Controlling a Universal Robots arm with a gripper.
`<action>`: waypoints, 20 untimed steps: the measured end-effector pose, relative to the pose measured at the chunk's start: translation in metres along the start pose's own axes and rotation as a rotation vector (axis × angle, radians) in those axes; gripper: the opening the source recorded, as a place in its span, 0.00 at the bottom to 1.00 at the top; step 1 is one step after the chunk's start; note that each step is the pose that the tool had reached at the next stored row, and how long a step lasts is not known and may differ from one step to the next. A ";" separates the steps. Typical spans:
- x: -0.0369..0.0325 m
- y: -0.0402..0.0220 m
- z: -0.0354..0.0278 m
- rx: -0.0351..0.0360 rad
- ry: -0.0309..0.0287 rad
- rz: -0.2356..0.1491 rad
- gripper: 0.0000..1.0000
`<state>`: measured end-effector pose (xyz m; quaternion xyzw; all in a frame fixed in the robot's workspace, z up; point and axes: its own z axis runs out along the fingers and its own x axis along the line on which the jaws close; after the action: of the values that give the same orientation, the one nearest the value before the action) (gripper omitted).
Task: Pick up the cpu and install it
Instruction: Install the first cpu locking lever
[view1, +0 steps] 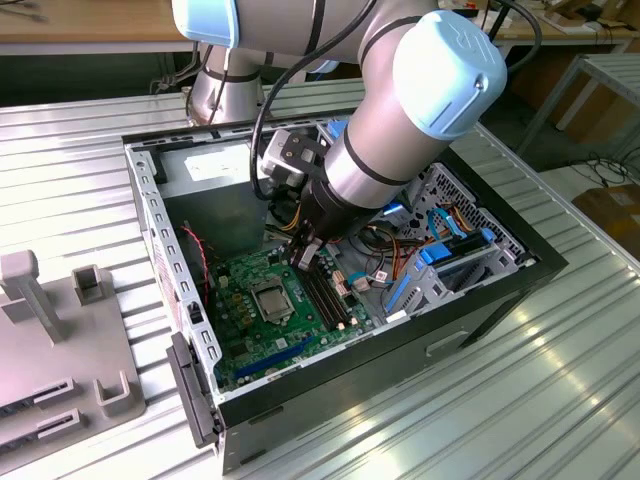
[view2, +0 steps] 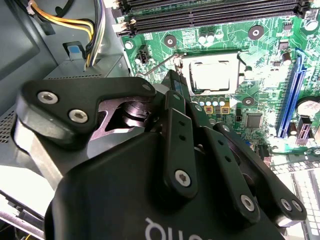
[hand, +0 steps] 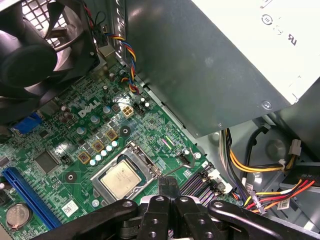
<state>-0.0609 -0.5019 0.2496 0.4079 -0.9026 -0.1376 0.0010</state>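
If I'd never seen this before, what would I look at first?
Probably the big silver and pale-blue robot arm reaching down into the open computer case on the metal table. Below its gripper lies the green motherboard, with the shiny square cpu already sitting in its socket. A large black fan sits at one edge of the board in the first wrist view.

Dull silver cpu (hand: 121, 180) on a green motherboard (hand: 75, 150), by the black pincer (hand: 167, 186); blue slot (hand: 27, 195), yellow-orange cables (hand: 250, 167), ribbed silver surface (view1: 80, 180).
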 end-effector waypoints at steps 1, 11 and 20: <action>0.0003 -0.0002 -0.0001 0.0000 0.0000 0.000 0.11; 0.0029 -0.0025 -0.0010 -0.0003 0.0001 -0.001 0.11; 0.0017 -0.0040 -0.0012 -0.0005 0.0002 -0.001 0.11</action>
<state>-0.0589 -0.5060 0.2496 0.4083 -0.9024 -0.1378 0.0011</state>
